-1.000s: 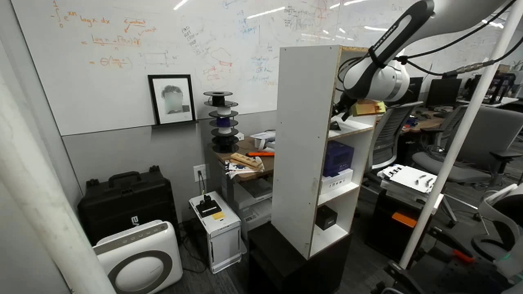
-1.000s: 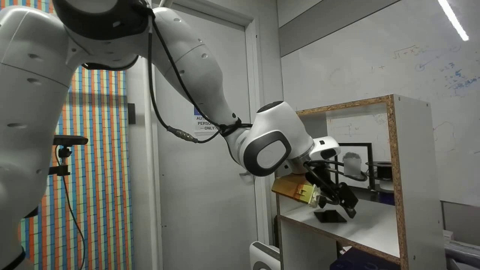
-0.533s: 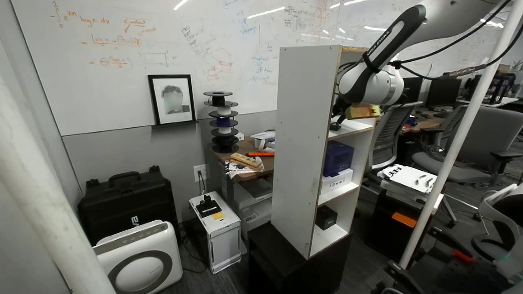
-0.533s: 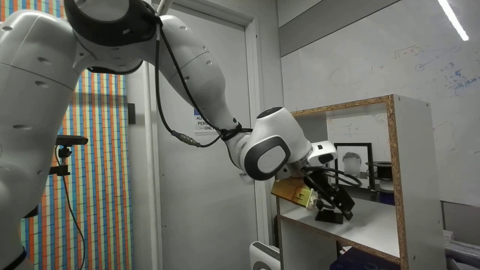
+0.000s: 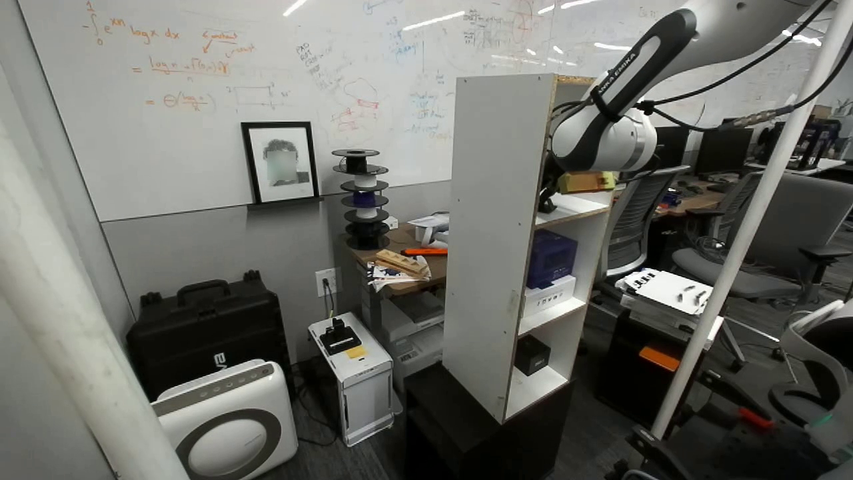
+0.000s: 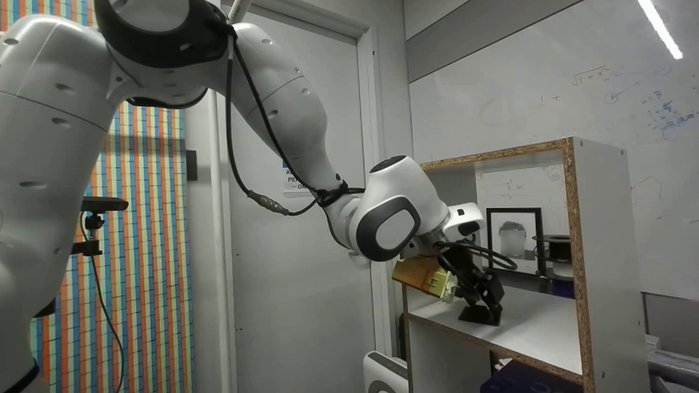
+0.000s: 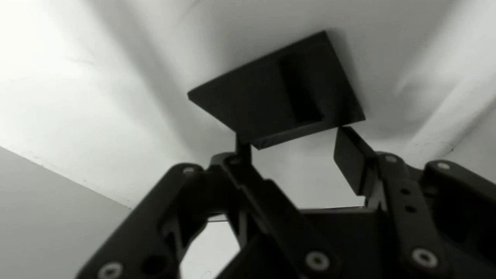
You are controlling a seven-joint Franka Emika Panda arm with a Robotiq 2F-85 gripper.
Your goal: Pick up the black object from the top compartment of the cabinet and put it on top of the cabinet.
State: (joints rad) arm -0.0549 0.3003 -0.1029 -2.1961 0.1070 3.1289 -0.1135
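Observation:
On the floor of the cabinet's top compartment lies the black object (image 7: 263,100), a flat plate with a darker strip across it. My gripper (image 7: 294,135) reaches down to it, jaws partly apart. In the wrist view the fingertips sit at the plate's near edge, one beside its left corner and one close under the right part. Whether they touch it I cannot tell. An exterior view shows the black object (image 6: 473,315) beneath the gripper, partly covered by a finger. The white cabinet (image 5: 496,233) stands upright, and its top board (image 6: 508,152) is seen from the front edge.
A yellow-orange block (image 6: 420,275) sits at the wrist. The compartment below holds a blue box (image 5: 552,259) above a white box (image 5: 550,297); the bottom one holds a black box (image 5: 532,355). The cabinet's side wall (image 6: 606,245) and raw board edge (image 6: 578,240) flank the arm.
Over the last second the arm has lowered the gripper to the black object. Its jaws have drawn partway together since half a second ago. The cabinet has not moved.

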